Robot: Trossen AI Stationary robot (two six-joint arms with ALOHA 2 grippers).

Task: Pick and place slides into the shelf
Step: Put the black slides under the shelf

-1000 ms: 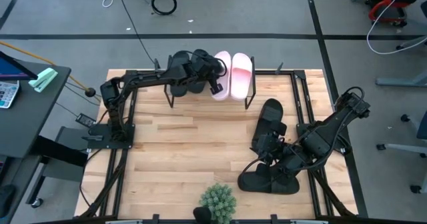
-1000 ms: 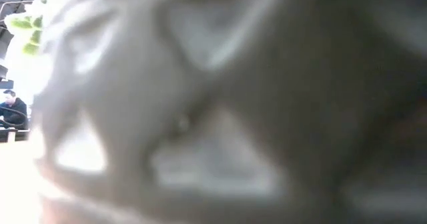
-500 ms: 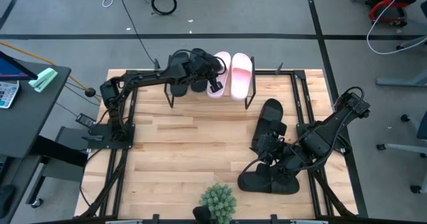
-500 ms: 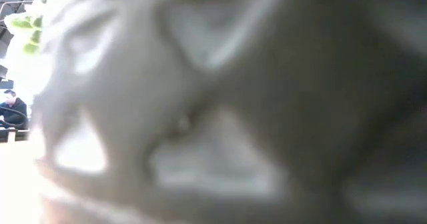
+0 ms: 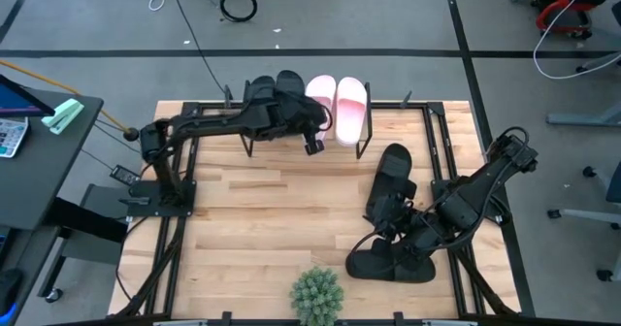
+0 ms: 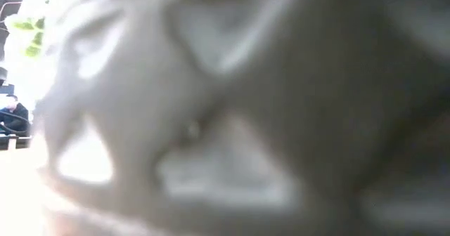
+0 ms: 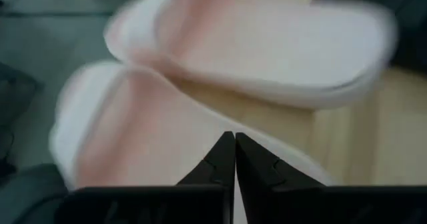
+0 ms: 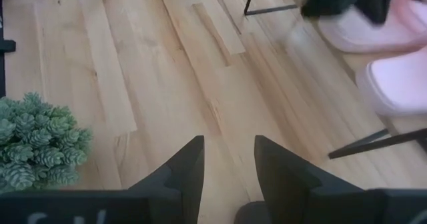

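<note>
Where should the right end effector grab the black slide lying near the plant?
Take the black slide by its wide strap, coming straight down from above. It seems to lie flat, sole down, on the table, so the raised strap is probably the only part two fingers can close across. The right end effector, open, sits close by.

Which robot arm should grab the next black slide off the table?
Probably the right. The right gripper is open and sits right by the two black slides left on the table. The left gripper is shut and empty, far off at the shelf beside the pink slides.
</note>
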